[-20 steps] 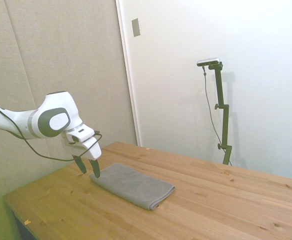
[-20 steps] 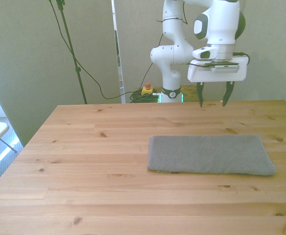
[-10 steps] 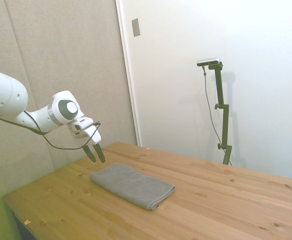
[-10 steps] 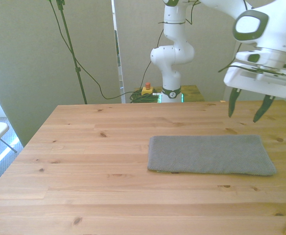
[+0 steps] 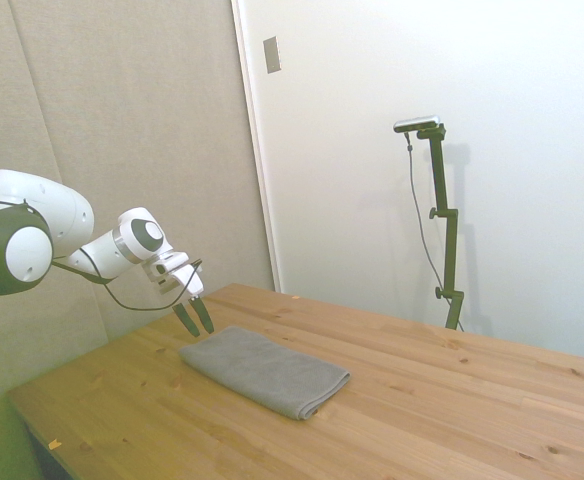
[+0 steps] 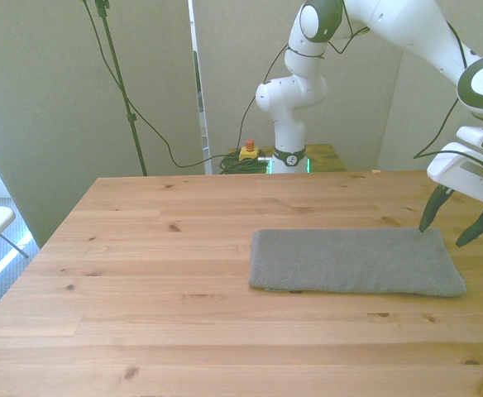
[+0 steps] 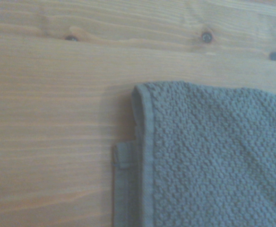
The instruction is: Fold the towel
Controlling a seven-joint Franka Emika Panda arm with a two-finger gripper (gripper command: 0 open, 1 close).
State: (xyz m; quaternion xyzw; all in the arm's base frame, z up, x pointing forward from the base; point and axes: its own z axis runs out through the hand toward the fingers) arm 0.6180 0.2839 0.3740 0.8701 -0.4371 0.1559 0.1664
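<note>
Towel flat on tabletop, at 3 o'clock from its centre. Claw, released, hovers at the towel's far 3 o'clock corner; risk: pinching only the upper layer, leaving the lower hem behind.

The towel is cut off by two edges of the wrist view, so only one corner is seen, with a lower layer's edge showing beside it. The arm is cropped at the side view's left edge and at the front view's top. The table is cut off at the front view's bottom and right edges.
</note>
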